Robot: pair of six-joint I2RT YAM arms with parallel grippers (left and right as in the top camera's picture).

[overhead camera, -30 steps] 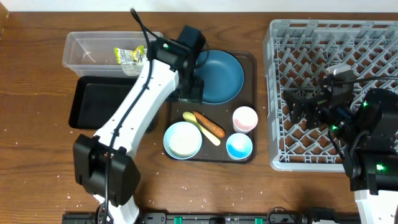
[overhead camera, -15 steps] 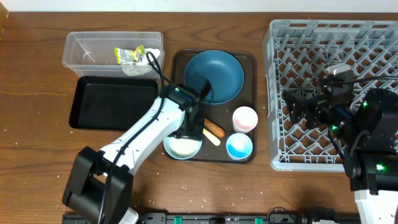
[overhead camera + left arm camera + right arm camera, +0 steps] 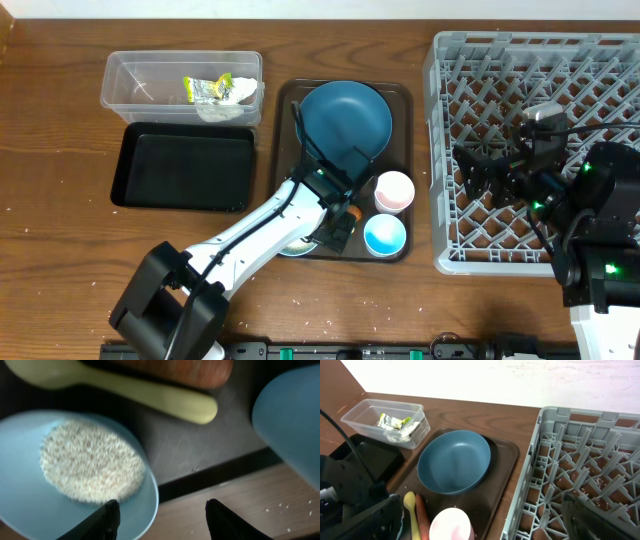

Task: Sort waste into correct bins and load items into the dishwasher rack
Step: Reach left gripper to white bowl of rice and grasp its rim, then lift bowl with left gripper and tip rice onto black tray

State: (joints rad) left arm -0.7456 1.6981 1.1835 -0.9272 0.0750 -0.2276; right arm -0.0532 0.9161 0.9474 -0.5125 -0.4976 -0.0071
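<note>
Overhead, I count on the brown serving tray (image 3: 401,96) one blue plate (image 3: 345,120), one pink cup (image 3: 394,190) and one blue cup (image 3: 385,235). The left wrist view adds one yellow spoon (image 3: 150,395), one carrot piece (image 3: 190,370) and one bowl (image 3: 30,510) of rice (image 3: 90,460). One wrapper (image 3: 212,90) lies in the clear tub (image 3: 125,75), beside one black tray (image 3: 180,165); the left gripper (image 3: 162,515) hangs with fingers apart at the bowl's rim, gripping nothing, and the right gripper (image 3: 468,177) stands wide open and empty above the one rack (image 3: 530,60).

the plate (image 3: 345,122) is deep blue, on a dark brown serving tray (image 3: 400,95). the bowl (image 3: 20,505) is light blue inside, its rice (image 3: 90,462) white. the spoon (image 3: 125,390) is pale yellow, the carrot piece (image 3: 175,367) orange. one cup (image 3: 394,190) is pink and white, the other cup (image 3: 385,235) bright blue. the rack (image 3: 440,150) is light grey, the shallow tray (image 3: 185,168) black, the wrapper (image 3: 212,90) white with yellow-green print.
</note>
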